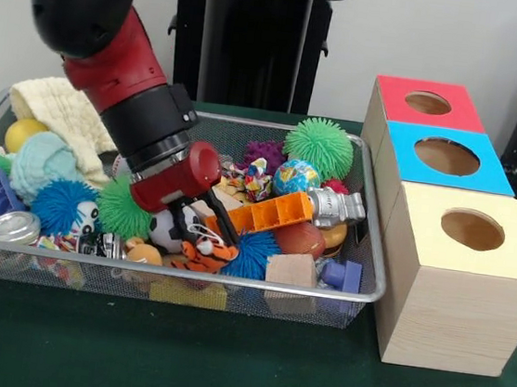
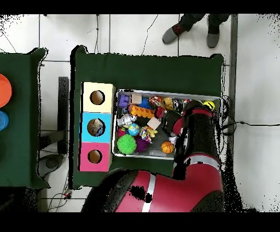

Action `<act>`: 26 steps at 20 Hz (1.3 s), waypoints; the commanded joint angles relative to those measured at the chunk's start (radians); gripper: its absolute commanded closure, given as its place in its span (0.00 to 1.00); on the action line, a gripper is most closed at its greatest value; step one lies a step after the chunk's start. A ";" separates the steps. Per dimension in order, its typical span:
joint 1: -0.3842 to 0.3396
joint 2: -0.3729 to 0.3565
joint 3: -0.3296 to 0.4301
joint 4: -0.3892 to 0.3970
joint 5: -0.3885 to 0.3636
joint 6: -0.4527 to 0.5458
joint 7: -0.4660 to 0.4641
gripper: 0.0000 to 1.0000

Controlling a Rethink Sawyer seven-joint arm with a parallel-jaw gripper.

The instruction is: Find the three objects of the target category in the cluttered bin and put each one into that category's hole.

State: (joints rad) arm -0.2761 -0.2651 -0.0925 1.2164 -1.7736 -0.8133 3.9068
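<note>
A wire mesh bin (image 1: 184,277) holds a heap of toys. My gripper (image 1: 210,229) is down among them near the bin's middle, right over a small soccer ball (image 1: 168,230) and a striped tiger toy (image 1: 203,254). An orange brick (image 1: 270,214) and a silver robot figure (image 1: 336,206) lie just right of it. The clutter hides how its jaws stand. Three wooden boxes stand to the right, each with a hole on top: red (image 1: 428,103), blue (image 1: 447,156) and yellow (image 1: 472,229). In the overhead view my arm (image 2: 194,137) covers the right half of the bin (image 2: 164,91).
Also in the bin: green spiky ball (image 1: 319,146), purple spiky ball (image 1: 265,152), globe ball (image 1: 296,176), blue spiky ball (image 1: 59,204), cream cloth (image 1: 62,110), yellow ball (image 1: 22,134), wooden block (image 1: 291,269). A person's shoes (image 2: 175,32) show beyond the table.
</note>
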 commanded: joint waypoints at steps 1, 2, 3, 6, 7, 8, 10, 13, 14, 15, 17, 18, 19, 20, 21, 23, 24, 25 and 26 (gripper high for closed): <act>-0.050 0.172 0.164 0.066 0.101 -0.036 -0.372 0.00; -0.052 0.188 0.160 0.059 0.098 -0.042 -0.372 0.00; -0.051 0.197 0.154 0.055 0.092 -0.054 -0.367 0.00; -0.030 0.233 0.113 0.054 0.064 -0.049 -0.264 0.00; -0.021 0.249 0.094 0.059 0.057 -0.028 -0.226 0.00; -0.008 0.256 0.073 0.068 0.052 -0.003 -0.194 0.00; 0.046 0.276 0.015 0.078 0.016 0.050 -0.093 0.00; 0.128 0.313 -0.064 0.072 -0.046 0.082 -0.011 0.00; 0.150 0.329 -0.085 0.064 -0.067 0.077 0.009 0.00; 0.170 0.346 -0.108 0.054 -0.076 0.070 0.022 0.00; 0.179 0.359 -0.125 0.047 -0.062 0.075 0.002 0.00; 0.182 0.368 -0.134 0.040 -0.057 0.069 -0.006 0.00; 0.190 0.375 -0.144 0.034 -0.059 0.056 0.003 0.00; 0.198 0.385 -0.155 0.026 -0.061 0.046 0.014 0.00; 0.205 0.391 -0.165 0.022 -0.056 0.045 0.013 0.00; 0.215 0.401 -0.183 0.018 -0.039 0.053 0.000 0.00; 0.220 0.407 -0.192 0.015 -0.031 0.056 0.002 0.00; 0.221 0.409 -0.197 0.016 -0.020 0.059 -0.011 0.00; 0.225 0.413 -0.204 0.014 -0.012 0.063 -0.012 0.00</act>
State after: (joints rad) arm -0.0349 -0.1303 -0.3439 1.1686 -1.7415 -0.9074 3.7447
